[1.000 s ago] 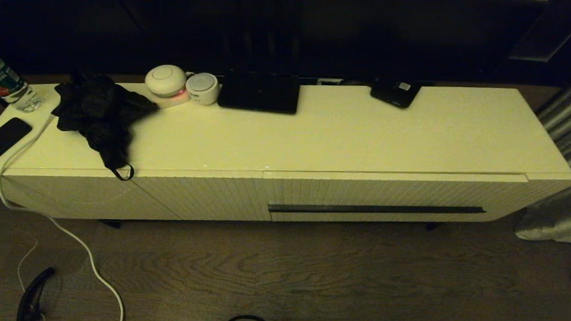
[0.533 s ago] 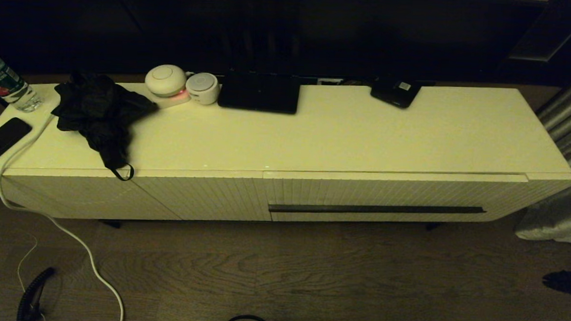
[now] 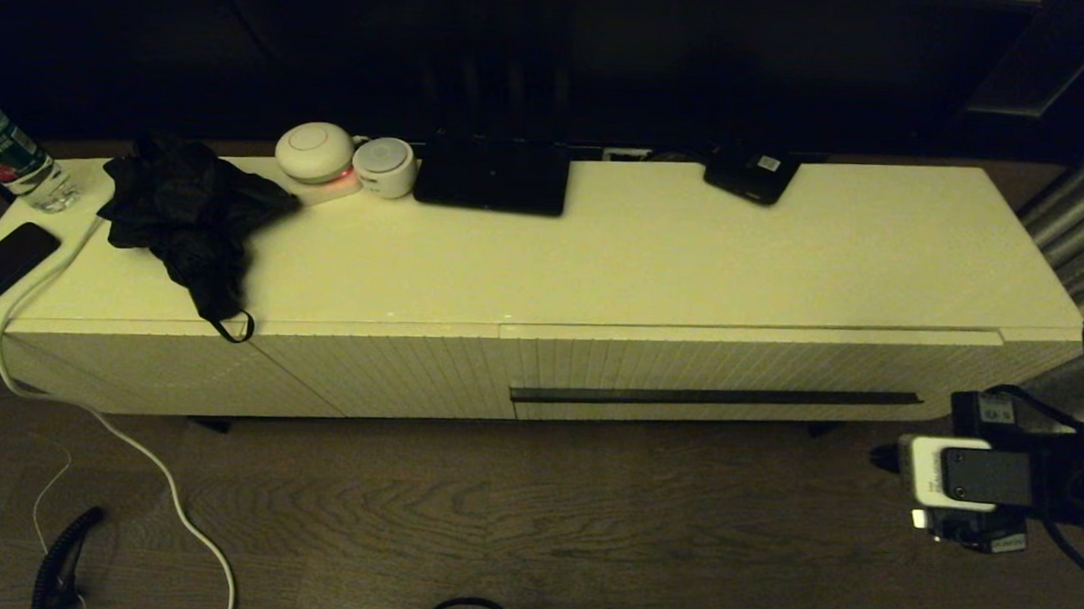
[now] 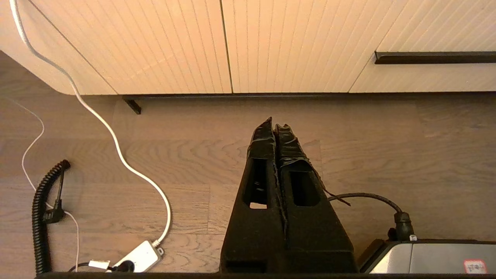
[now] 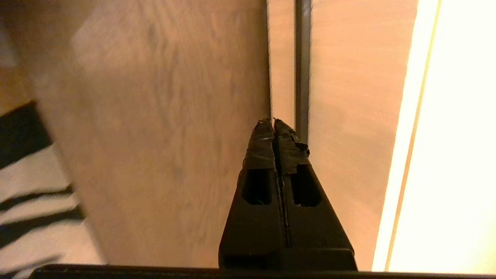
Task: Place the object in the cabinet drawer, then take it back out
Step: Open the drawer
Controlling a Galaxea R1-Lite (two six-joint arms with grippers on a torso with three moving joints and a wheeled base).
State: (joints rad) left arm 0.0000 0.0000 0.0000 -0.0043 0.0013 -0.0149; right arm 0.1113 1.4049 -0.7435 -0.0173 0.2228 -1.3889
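Barely started. Drawer [image 3: 729, 374] closed, bottle at cabinet's left end. Right gripper [image 5: 274, 124] low beside cabinet's right end, jaws together, empty. Left gripper [image 4: 273, 127] parked over floor, jaws together. Everything left.

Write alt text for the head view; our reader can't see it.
A long white cabinet with its drawer shut. The right gripper is low at the right, past the handle's end. On top: black cloth, two round white devices.
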